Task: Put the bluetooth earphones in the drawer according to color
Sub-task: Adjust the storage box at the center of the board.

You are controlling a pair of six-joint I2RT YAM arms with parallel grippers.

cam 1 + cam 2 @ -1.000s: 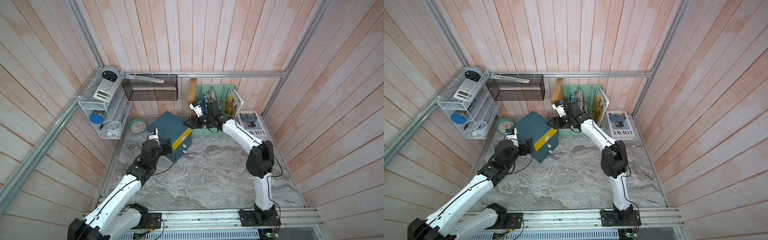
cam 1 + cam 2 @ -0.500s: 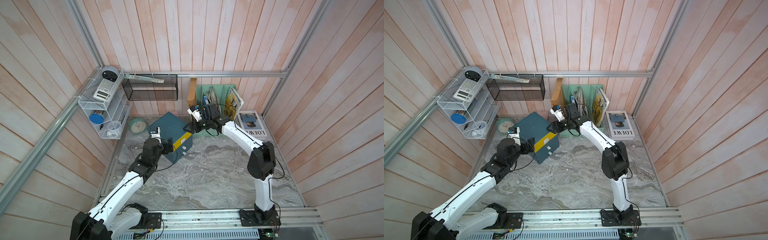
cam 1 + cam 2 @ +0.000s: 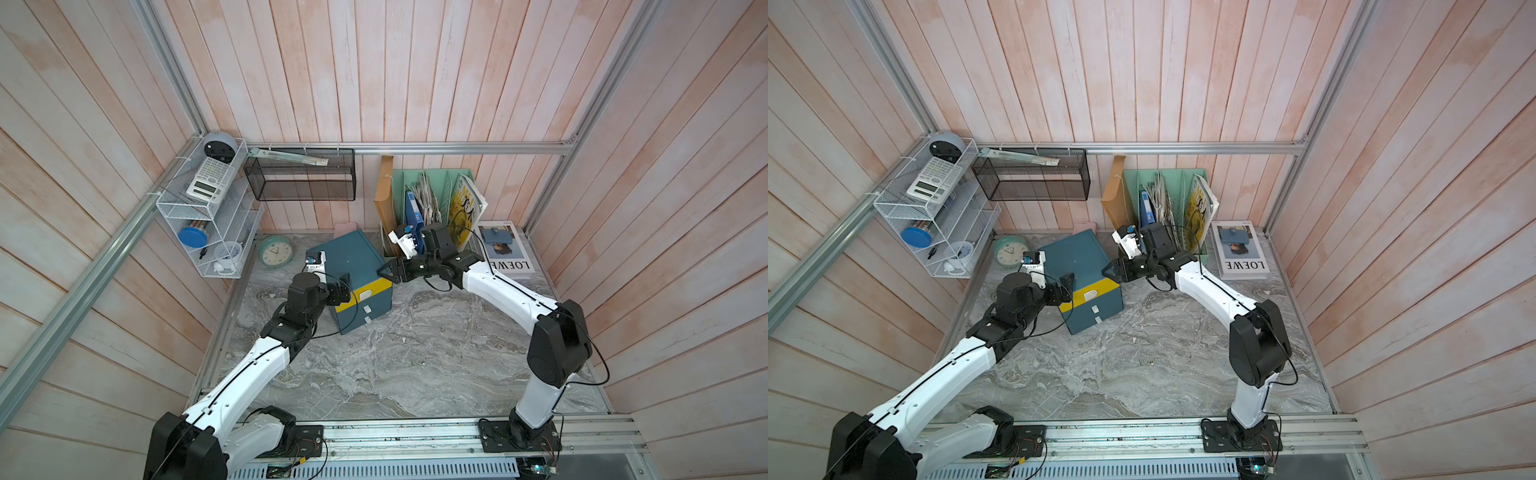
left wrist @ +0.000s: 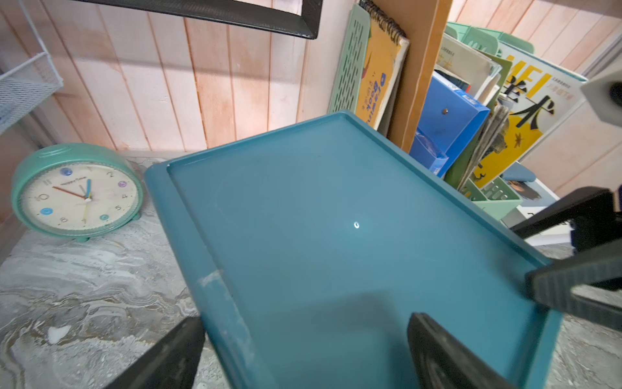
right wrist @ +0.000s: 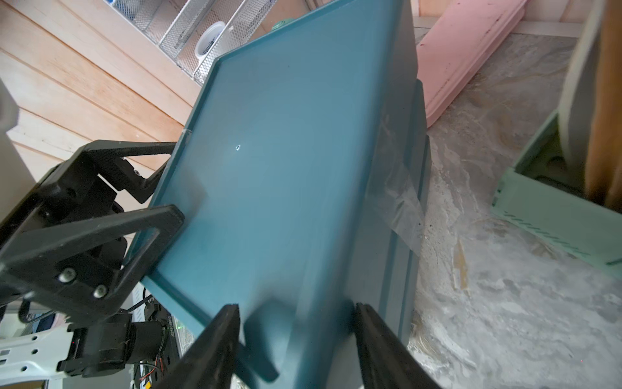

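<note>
The drawer chest (image 3: 349, 257) (image 3: 1077, 257) stands askew on the marbled bench (image 3: 415, 353). As far as the top views show, its three fronts sit flush, yellow above two teal, each with a white tab handle (image 3: 365, 294). A low raised rim (image 4: 255, 138) runs round its flat top.

The left hand (image 4: 304, 326) is spread wide and straddles that rim near the chest's front left corner. One finger (image 4: 168, 353) hangs outside the left wall above the bench, and the other lies over the top panel. The right hand (image 5: 296, 313) sits at the front right corner, jaws parted with the corner between them. Whether they press on it I cannot tell. The two hands face each other across the top's front edge.

In front of the chest the bench is a broad bare stretch out to the arm bases. Behind it is tight:
- A flat pink box (image 5: 464, 50) lies between the chest's rear and the wall.
- A mint-green clock (image 4: 77, 195) stands near the rear left corner.
- The mint-green file rack (image 3: 432, 178) stands just beside the rear right corner.

A strip of clear tape (image 5: 400, 202) sticks to the chest's right wall, and the left rim is scuffed white.

The magazine (image 3: 1241, 249) lying flat on the bench beyond the rack reads "LOEWE". The yellow magazine (image 4: 525, 111) in the rack carries big black Chinese characters. "Book" can be made out on a spiral pad (image 4: 377, 77) there. The clock's small print is too fine to read.
</note>
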